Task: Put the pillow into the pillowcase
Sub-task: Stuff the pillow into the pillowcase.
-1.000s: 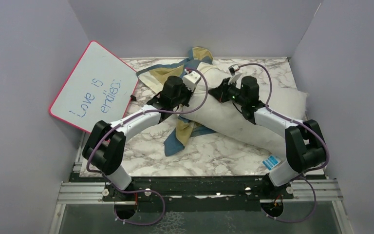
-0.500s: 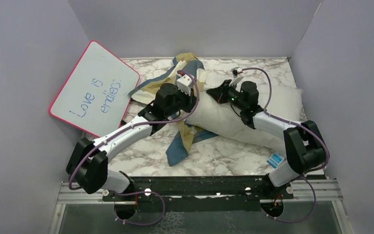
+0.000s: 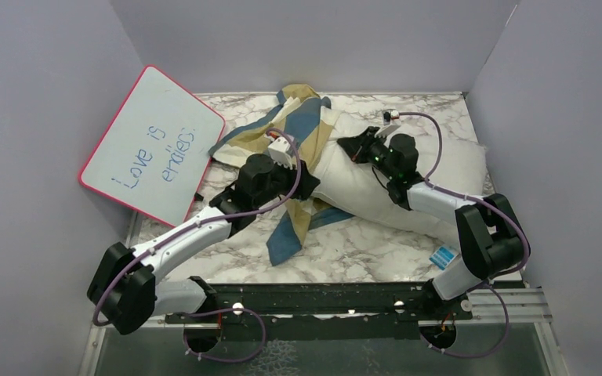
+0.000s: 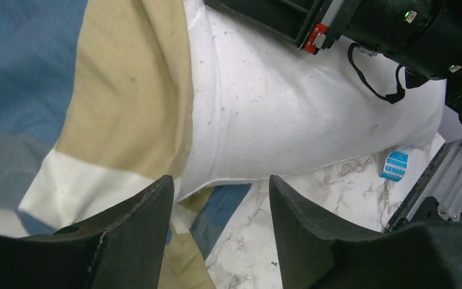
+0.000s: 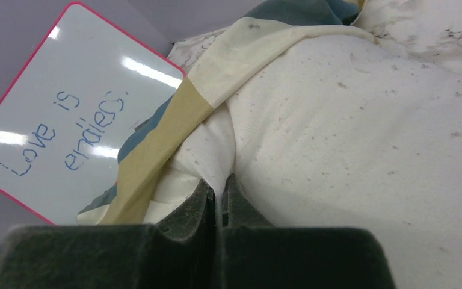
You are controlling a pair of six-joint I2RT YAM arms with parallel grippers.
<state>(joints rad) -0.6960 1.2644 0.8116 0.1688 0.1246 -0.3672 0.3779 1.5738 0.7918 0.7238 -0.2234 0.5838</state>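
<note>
The right tool (image 5: 219, 191) is clenched on a pinch of white fabric near the far-left end of the pillow (image 3: 345, 188). That grip looks meant to pin this end while the cover is worked over it. The pillow lies slantwise across the right half of the table (image 3: 345, 251), with its blue tag (image 3: 439, 258) at the near right corner. Most of its body is bare. The pillowcase (image 3: 302, 125) is bunched at the pillow's far-left end. One cream and tan edge is draped over that corner, and a blue and tan strip trails out from under the pillow toward the near side. So the pillow is at best just started into the sleeve, and I cannot tell whether the corner is truly inside the opening. The left tool (image 4: 221, 180) hangs released just above the spot where the checked cloth meets the pillow's edge. Its jaws stand about half apart with nothing between them, probably ready for a fresh hold on the hem. A pink-rimmed whiteboard (image 3: 153, 145) leans at the far left, its edge touching the pillowcase.
</note>
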